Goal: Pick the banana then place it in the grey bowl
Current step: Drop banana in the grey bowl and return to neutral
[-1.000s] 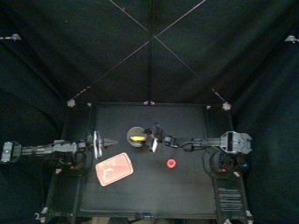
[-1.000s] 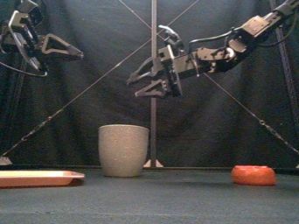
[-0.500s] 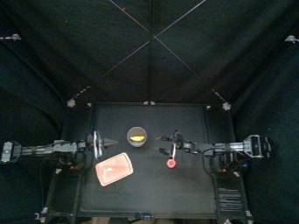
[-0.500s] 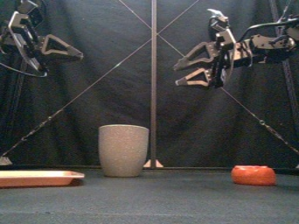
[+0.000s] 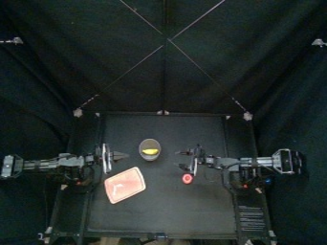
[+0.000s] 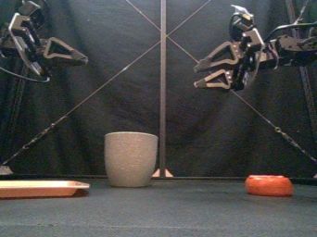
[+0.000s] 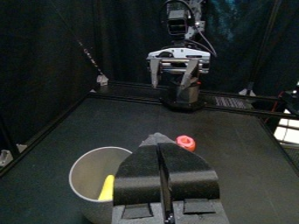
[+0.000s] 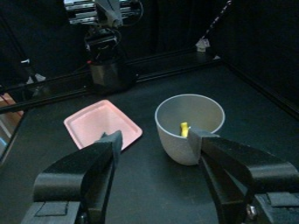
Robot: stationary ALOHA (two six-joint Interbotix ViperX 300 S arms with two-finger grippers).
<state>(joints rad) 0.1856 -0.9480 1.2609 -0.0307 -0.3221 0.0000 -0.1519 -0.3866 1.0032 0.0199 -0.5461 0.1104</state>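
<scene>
Banana [image 8: 186,129] is in the grey bowl [image 6: 130,158], a yellow sliver leaning against the inner wall, so the placing looks done to me. The right pincer [image 6: 198,76] hangs high above the tabletop [image 6: 186,211], up and off to the right-arm side of the bowl. Its jaws are spread wide and hold nothing. The left pincer [image 7: 162,144] hangs just as high on the bowl's other side, jaws pressed together and also empty. Lower down, a flat pink tray [image 6: 37,188] lies on the tabletop on the left-arm side of the bowl and nearer the front, with nothing on it. A small red toy [image 6: 269,185] sits well apart from the bowl on the right-arm side, untouched. As I judge it, picking and dropping are both finished. At most, the right arm has only to settle clear of the bowl.
</scene>
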